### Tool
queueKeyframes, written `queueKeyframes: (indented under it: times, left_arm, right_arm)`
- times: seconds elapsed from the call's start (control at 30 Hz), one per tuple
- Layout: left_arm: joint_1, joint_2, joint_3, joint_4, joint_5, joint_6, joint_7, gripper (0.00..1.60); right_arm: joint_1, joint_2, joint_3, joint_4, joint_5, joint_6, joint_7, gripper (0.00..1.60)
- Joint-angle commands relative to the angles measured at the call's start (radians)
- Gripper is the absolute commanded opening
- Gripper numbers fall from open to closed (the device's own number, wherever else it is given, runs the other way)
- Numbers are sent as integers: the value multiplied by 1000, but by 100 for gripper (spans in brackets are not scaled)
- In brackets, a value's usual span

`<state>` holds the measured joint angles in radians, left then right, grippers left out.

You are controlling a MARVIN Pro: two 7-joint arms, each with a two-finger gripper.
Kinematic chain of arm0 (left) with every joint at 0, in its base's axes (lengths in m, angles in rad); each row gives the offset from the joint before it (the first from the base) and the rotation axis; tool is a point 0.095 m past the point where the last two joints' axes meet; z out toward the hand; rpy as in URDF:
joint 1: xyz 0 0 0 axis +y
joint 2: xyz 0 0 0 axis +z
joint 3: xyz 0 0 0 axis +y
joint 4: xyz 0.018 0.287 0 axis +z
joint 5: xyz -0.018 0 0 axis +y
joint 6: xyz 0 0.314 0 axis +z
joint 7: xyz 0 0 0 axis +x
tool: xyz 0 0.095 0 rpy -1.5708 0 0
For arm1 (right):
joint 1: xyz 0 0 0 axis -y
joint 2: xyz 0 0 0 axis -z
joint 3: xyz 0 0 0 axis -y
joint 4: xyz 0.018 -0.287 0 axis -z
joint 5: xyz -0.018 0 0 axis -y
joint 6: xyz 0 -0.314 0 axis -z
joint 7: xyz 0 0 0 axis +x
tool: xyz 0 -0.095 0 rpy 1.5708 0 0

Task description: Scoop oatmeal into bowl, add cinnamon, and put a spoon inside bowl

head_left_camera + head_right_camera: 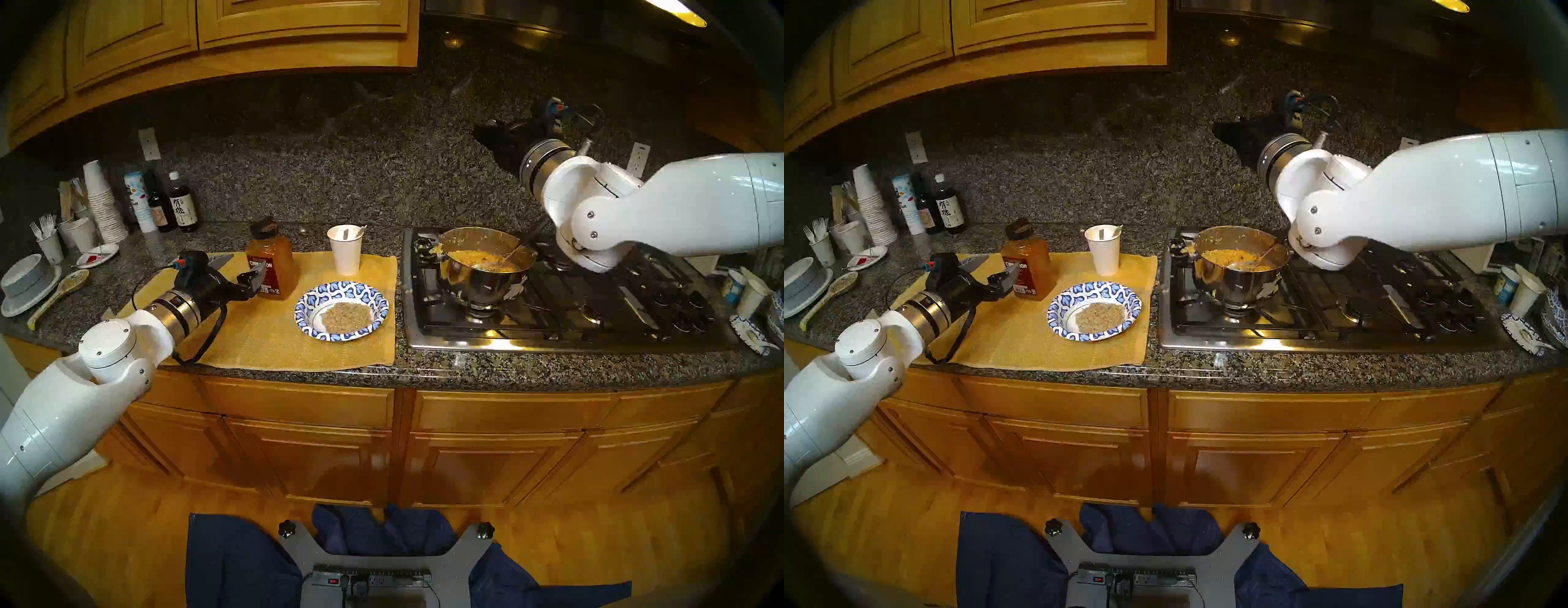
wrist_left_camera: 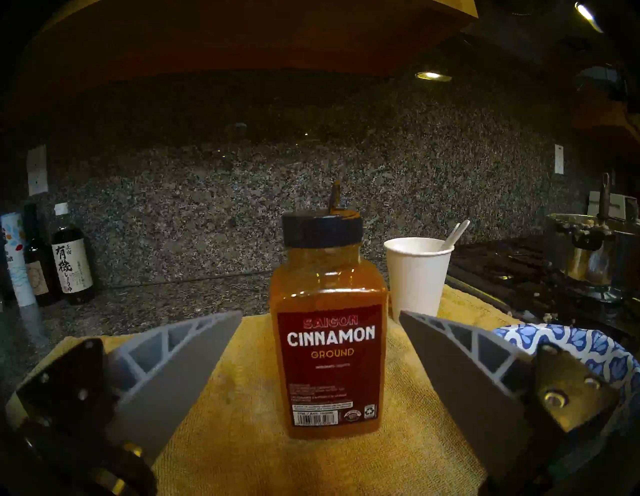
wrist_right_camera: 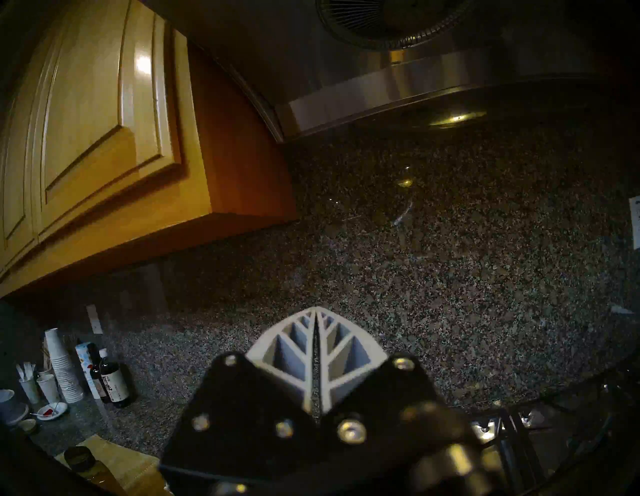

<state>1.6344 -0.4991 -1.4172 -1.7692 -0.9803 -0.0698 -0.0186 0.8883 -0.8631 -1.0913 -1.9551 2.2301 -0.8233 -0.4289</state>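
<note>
Left claw [image 2: 320,313] spread wide, empty, level. Cinnamon bottle [image 2: 330,332] dead ahead between fingers, untouched, upright on yellow cloth [image 2: 242,450]. Bowl [image 1: 342,311] to claw's right, holding oatmeal [image 1: 347,317]. Right claw [image 3: 316,313] pressed together, far, raised.

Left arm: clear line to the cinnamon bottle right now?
Probably yes. The left gripper is open and level, the cinnamon bottle stands upright centred between its fingers, and nothing lies between on the yellow mat.

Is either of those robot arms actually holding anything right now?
No. The left pincer is open, a finger on each side of the cinnamon bottle, not gripping it. The right pincer is shut on nothing.
</note>
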Motion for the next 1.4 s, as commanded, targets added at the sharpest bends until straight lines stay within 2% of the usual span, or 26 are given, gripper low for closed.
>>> queueKeyframes:
  times: [0.0,0.43,0.67,0.7,0.9,1.03,1.33,1.37]
  left_arm:
    - [-117,-54,-4,30,29,9,-25,160]
    - [-208,-162,25,73,66,48,-90,160]
    - [-253,-216,34,130,116,64,-110,160]
    - [-292,-225,56,156,123,68,-116,160]
    - [-290,-250,34,164,150,67,-133,160]
    - [-338,-280,55,199,172,70,-159,160]
    - [-387,-323,75,254,220,79,-181,160]
    - [-413,-325,95,278,228,79,-184,160]
  right_arm:
    - [35,0,21,19,-7,-11,2,0]
    - [31,-8,26,25,-5,-12,4,0]
    - [31,-11,26,26,-4,-13,4,0]
    - [32,-12,26,27,-4,-14,4,0]
    - [31,-13,25,27,-3,-15,4,0]
    - [32,-13,24,27,-3,-17,4,0]
    - [39,-12,24,23,-4,-22,1,0]
    - [40,-12,23,23,-5,-23,1,0]
